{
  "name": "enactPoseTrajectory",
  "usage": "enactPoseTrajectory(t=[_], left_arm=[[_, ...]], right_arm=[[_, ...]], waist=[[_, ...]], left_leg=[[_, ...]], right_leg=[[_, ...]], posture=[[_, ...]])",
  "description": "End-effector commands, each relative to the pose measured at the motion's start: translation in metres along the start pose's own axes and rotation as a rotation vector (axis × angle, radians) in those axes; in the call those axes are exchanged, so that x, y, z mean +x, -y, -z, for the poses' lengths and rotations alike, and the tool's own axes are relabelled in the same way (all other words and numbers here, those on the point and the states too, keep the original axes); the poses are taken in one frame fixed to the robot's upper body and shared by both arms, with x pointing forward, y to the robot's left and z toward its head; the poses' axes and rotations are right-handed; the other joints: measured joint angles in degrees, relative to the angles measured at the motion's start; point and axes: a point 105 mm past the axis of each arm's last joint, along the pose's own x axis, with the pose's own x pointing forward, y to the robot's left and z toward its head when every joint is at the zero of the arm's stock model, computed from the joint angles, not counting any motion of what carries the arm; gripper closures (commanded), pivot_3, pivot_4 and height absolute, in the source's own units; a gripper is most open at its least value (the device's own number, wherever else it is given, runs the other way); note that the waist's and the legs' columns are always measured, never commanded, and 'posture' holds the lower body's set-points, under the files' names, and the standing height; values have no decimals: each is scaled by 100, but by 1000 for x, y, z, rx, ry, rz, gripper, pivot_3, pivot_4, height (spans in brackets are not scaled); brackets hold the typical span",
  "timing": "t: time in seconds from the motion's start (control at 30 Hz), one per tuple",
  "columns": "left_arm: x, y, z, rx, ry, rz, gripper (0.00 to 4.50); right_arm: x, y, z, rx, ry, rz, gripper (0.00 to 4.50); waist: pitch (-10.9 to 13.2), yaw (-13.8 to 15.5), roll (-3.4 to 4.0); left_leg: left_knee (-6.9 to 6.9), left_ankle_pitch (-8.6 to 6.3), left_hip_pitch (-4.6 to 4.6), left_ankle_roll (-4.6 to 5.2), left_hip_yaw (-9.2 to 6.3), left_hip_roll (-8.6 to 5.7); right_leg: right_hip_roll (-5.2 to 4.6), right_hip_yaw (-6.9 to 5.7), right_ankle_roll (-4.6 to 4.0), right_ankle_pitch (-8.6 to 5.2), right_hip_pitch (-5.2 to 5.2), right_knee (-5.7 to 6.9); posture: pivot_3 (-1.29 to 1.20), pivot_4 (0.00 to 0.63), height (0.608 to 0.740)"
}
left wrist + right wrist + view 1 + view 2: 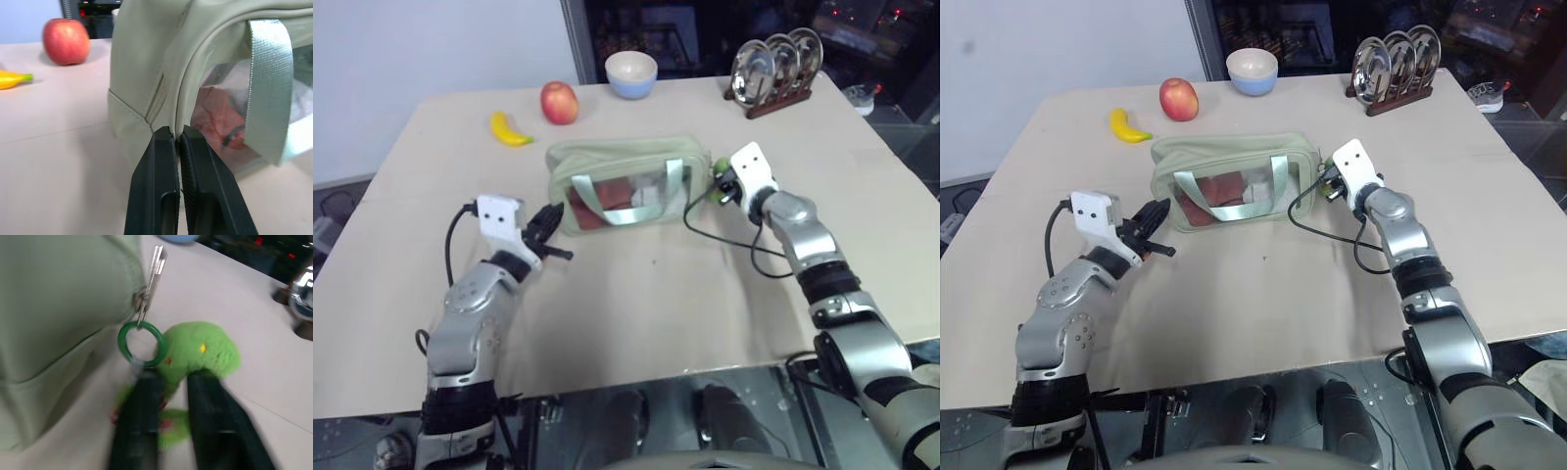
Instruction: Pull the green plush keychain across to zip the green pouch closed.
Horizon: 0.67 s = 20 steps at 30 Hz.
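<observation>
The green pouch (625,184) stands upright near the middle of the table (636,313), a little toward the far edge, with its clear window and pale straps facing the near edge and something red and white showing through the plastic. The green plush keychain (200,352) hangs from a green ring (142,343) on the zipper pull at the pouch's right end and is up off the table just beside that end. The right gripper (171,382) is at that end, pointing in at the pouch; its two black fingers stand a little apart with the lower part of the plush between them, but whether they actually pinch it cannot be told. The left gripper (177,142) is at the pouch's left end, well clear of the table, with its fingers pressed together at the tips against the seam at the front corner of the pouch; they seem to nip the edge of the fabric there. Along the far edge of the table are a banana (509,129) and an apple (559,102) toward the left corner, a pale bowl (631,73) near the middle, and a wooden rack of metal plates (777,69) toward the right corner, all well apart from the pouch.
</observation>
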Motion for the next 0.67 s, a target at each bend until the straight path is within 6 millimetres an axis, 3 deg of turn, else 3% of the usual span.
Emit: enactPoseTrajectory(t=[0.03,0.13,0.23,0.4,0.67], left_arm=[[-9,8,-26,16,86,83,3116],[-16,20,-27,3,74,174,1718],[-30,36,-22,-8,32,285,315],[-60,54,-11,-14,-44,425,315],[-87,53,0,11,-131,443,315]], right_arm=[[-19,-2,-25,-10,95,-74,1653],[-38,-3,-26,-14,107,-109,186],[-55,-3,-22,-14,96,-140,0],[-76,-2,-10,-20,43,-207,0],[-88,5,-5,-67,6,-247,0]], waist=[[0,9,0],[1,25,0],[1,28,0],[2,31,2],[10,66,13]], left_leg=[[0,0,-9,-1,-4,0],[0,5,-28,-9,-19,0],[-3,4,-32,-7,-21,0],[-4,-12,-35,18,-24,1],[-6,-14,-32,22,-28,1]], right_leg=[[-1,-2,0,0,-4,-5],[-3,-1,0,0,-11,-19],[-4,-1,0,0,-9,-33],[-6,-4,0,0,-1,-53],[-9,-11,-2,-1,5,-56]], posture=[[0,150,740],[0,150,740],[0,150,740],[0,150,740],[0,150,740]])
